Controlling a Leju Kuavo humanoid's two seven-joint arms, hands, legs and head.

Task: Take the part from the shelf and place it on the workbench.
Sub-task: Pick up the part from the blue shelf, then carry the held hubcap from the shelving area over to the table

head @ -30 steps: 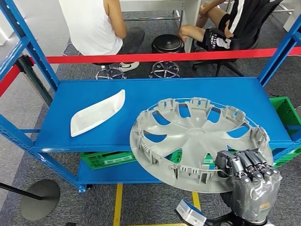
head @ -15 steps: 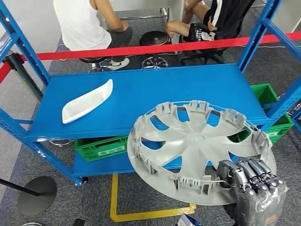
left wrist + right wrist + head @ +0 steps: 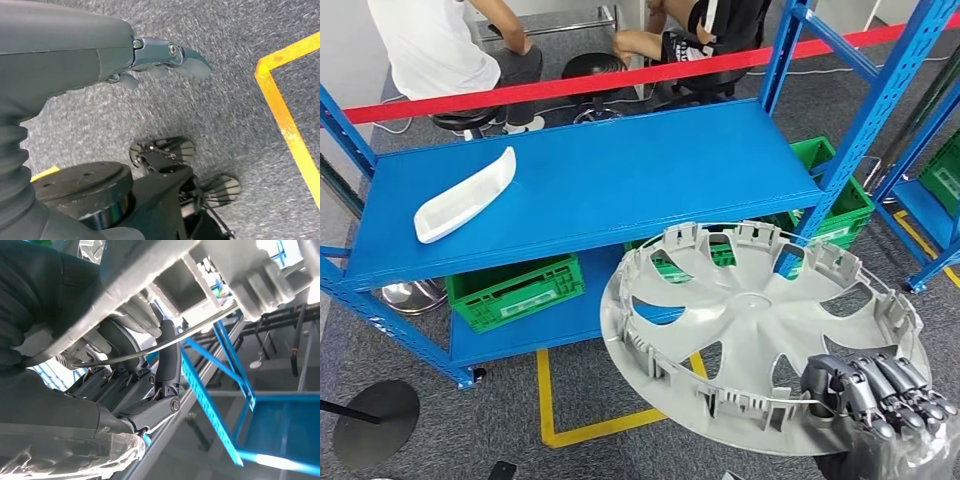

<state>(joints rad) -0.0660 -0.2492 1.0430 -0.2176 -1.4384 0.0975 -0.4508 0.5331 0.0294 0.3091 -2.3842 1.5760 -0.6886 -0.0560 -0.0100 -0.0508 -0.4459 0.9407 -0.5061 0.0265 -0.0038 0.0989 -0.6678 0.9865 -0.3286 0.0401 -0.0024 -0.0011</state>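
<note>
A large round grey plastic wheel cover (image 3: 758,335), with curved spokes and clips around its rim, is held in the air in front of the blue metal shelf unit (image 3: 607,175), off the shelf and over grey carpet marked with yellow floor tape (image 3: 569,430). The robot's right hand (image 3: 882,390) grips the near edge of the wheel cover at the lower right of the head view, its dark fingers (image 3: 848,380) curled over the rim; the right wrist view shows those fingers (image 3: 166,355) clamped on the underside of the rim beside a thin wire ring. The left hand (image 3: 113,55) hangs low over the carpet in its wrist view, its visible fingers stretched out straight with nothing in them. On the shelf's upper blue board, towards its left end, lies a long white curved plastic part (image 3: 463,195), well apart from the wheel cover. Green plastic crates (image 3: 512,290) sit on the lower level of the shelf. A red barrier strip (image 3: 546,88) runs behind the shelf, and beyond it two people (image 3: 433,45) sit near black round stools (image 3: 595,68).
</note>
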